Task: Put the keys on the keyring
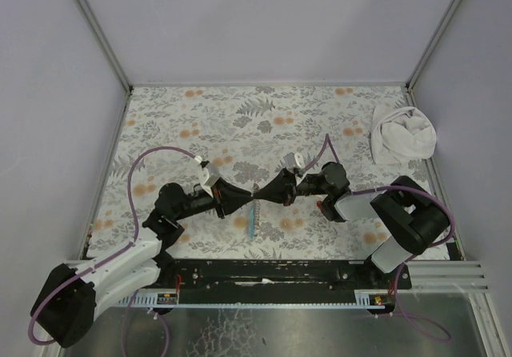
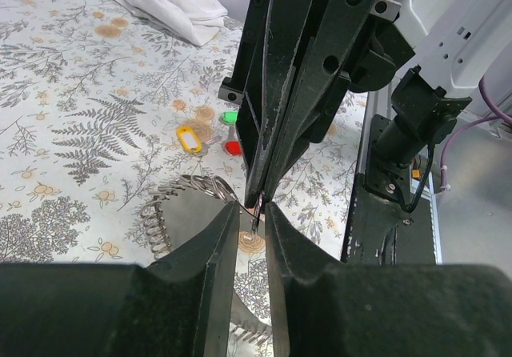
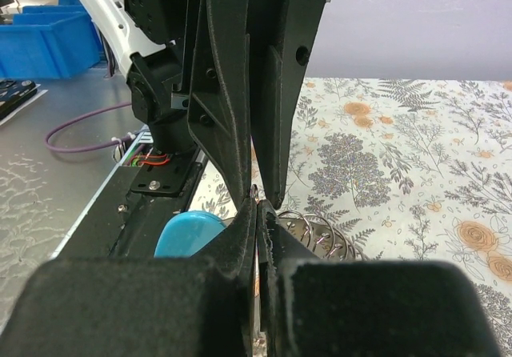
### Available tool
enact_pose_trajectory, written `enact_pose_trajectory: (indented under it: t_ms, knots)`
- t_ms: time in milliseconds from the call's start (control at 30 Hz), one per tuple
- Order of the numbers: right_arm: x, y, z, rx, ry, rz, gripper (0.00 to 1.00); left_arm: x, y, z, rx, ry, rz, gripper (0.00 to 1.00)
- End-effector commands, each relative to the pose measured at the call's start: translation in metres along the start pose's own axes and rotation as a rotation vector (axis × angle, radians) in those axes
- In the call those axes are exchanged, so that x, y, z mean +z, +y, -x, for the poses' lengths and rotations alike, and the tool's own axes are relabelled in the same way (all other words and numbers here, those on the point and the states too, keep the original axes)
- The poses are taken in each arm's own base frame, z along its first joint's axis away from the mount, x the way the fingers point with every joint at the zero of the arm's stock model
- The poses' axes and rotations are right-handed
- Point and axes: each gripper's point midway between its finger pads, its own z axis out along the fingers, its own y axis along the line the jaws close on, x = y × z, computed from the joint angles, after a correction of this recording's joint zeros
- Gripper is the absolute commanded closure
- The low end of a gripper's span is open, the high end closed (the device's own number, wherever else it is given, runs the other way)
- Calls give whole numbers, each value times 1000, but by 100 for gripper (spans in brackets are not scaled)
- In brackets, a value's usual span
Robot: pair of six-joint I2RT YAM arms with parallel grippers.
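Observation:
My two grippers meet tip to tip over the middle of the table. My right gripper (image 3: 258, 213) is shut on a small thin metal piece, too hidden to name. My left gripper (image 2: 252, 213) has its jaws a narrow gap apart, with that piece at its tips. The keyring lies just below them. Its light blue part (image 3: 188, 233) is on the near side (image 1: 254, 221) and its grey wire coils (image 2: 188, 189) are on the far side. The yellow key (image 2: 190, 139), green key (image 2: 230, 118) and red key (image 2: 233, 147) lie on the cloth. The black key is hidden.
A crumpled white cloth (image 1: 404, 133) lies at the far right of the floral tablecloth (image 1: 200, 109), also in the left wrist view (image 2: 168, 1). The black base rail (image 1: 272, 273) runs along the near edge. Blue bins (image 3: 48, 33) stand beyond the table.

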Motion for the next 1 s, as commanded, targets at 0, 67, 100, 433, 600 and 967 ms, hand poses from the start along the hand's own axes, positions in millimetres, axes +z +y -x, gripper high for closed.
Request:
enact_pose_trajectory:
  t_ms: [0,67,100,433,600,967]
  knots:
    - [7,8,49,-198,-121,52,100,4,-2,10,42,-15,-26,82]
    - [6,8,50,-201,-123,50,100,4,-2,9,40,-12,-25,82]
    - [5,8,51,-204,-124,48,100,4,-1,8,38,-10,-24,82]
    - [3,7,53,-208,-129,36,100,6,0,7,31,-3,-27,81]
    - [3,6,55,-208,-133,31,100,7,0,6,29,2,-28,78]
    - [2,7,52,-204,-125,30,100,5,-1,10,42,2,-26,91]
